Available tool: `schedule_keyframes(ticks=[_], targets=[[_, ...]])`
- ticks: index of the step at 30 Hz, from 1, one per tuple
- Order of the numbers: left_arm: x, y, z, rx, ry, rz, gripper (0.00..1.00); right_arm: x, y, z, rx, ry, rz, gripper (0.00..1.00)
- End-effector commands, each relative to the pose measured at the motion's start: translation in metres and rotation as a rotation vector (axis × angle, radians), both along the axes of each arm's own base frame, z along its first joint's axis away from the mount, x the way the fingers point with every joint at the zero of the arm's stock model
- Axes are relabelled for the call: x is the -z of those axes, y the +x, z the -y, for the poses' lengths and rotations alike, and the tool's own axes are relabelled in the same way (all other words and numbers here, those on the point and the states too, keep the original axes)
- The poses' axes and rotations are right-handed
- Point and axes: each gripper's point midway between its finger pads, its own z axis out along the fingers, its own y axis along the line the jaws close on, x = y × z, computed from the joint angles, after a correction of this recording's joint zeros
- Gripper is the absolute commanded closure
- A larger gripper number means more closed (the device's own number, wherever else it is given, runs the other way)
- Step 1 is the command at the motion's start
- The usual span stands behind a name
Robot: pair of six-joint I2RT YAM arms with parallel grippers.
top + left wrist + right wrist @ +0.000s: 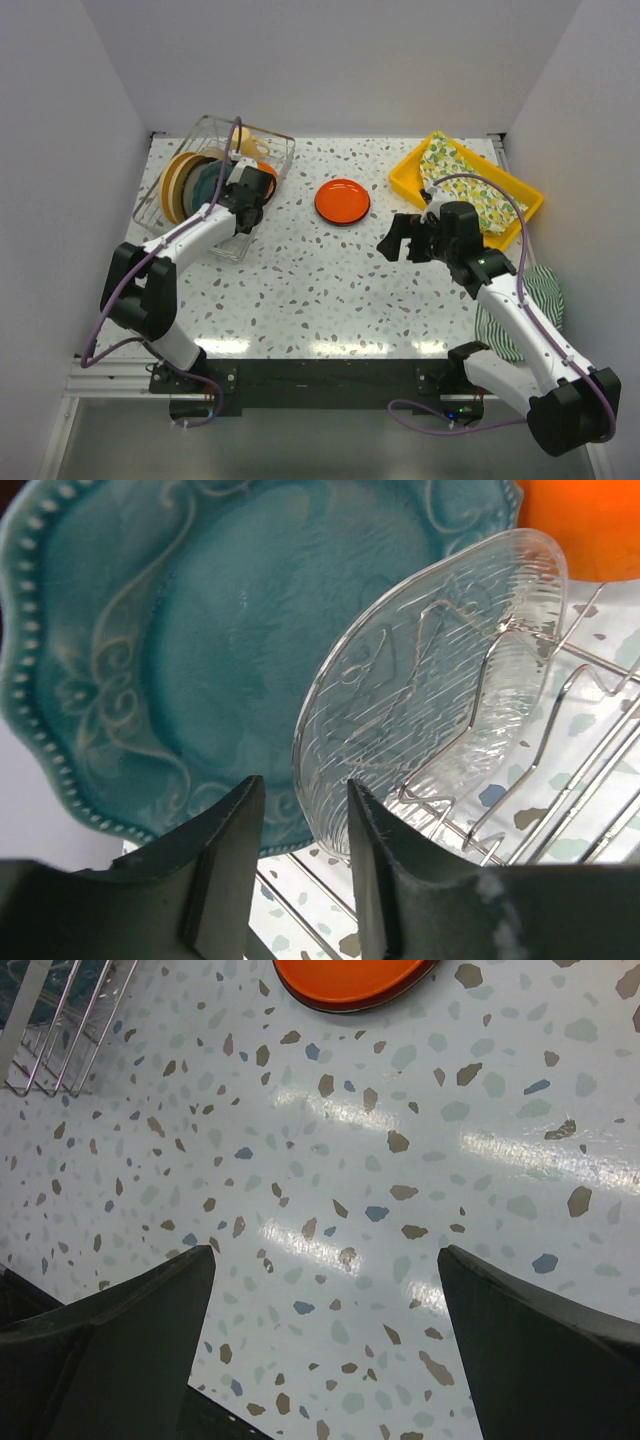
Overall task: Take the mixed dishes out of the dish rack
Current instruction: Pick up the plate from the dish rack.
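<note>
One wire dish rack [262,132]. Inside: one teal plate [190,640], one clear glass plate [430,680], one cream mug [250,146], tan plates [178,185], count unclear. One orange plate [342,201] on table [300,290]. One yellow tray [400,180], one lemon-print cloth [465,185]. One green striped cloth [543,300].

The teal plate [150,650] is running off the top edge; an orange dish [585,520] is peeking in, too cropped to name. The orange plate [350,980] is getting clipped too, and the left arm [195,235] is covering part of the dish rack [270,134].
</note>
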Motion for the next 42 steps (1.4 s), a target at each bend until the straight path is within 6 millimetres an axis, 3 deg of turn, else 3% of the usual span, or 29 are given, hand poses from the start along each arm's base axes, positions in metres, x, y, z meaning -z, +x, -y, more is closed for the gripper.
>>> schedule_keyframes(ticks=[1, 4, 9, 16, 31, 36, 42], targets=[[-0.018, 0.017, -0.006, -0.062, 0.027, 0.092, 0.59, -0.001, -0.004, 0.002, -0.007, -0.014, 0.009, 0.02], [-0.018, 0.018, -0.007, -0.072, 0.045, 0.089, 0.65, -0.001, -0.003, 0.001, -0.005, -0.01, 0.008, 0.02], [-0.017, 0.017, -0.01, -0.087, 0.058, 0.08, 0.83, 0.0, -0.001, 0.0, -0.001, -0.006, 0.002, 0.02], [-0.045, 0.01, -0.013, -0.099, 0.029, 0.143, 0.96, 0.002, 0.002, -0.002, 0.002, 0.003, -0.01, 0.02], [-0.122, -0.013, -0.022, -0.083, -0.05, 0.287, 1.0, -0.006, 0.005, -0.016, -0.027, 0.081, 0.003, 0.02], [-0.143, -0.028, -0.006, -0.007, -0.223, 0.328, 1.0, -0.021, 0.006, -0.032, -0.088, 0.164, 0.046, 0.02], [-0.158, -0.046, 0.042, 0.177, -0.555, 0.375, 1.0, -0.043, 0.01, -0.054, -0.146, 0.277, 0.09, 0.02]])
